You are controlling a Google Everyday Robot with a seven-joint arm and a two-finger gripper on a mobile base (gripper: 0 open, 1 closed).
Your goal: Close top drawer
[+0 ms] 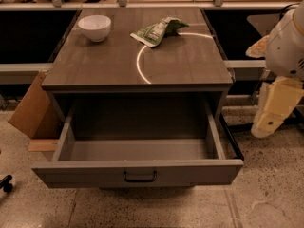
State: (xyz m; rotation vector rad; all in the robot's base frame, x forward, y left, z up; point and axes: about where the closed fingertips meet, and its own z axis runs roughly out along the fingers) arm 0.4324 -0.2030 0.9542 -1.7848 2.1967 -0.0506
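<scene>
Top drawer point(190, 173) stands pulled far out from under the bench point(185, 68), its grey floor in plain sight and its dark bar handle point(140, 176) facing me at the middle of the front panel. On the bench I see a white bowl point(94, 27) at the back left and a crumpled green packet point(159, 31) near the back centre, apart from each other. My end effector point(271, 112) hangs at the right edge of view, beside the drawer's right side and not touching it; it is open.
</scene>
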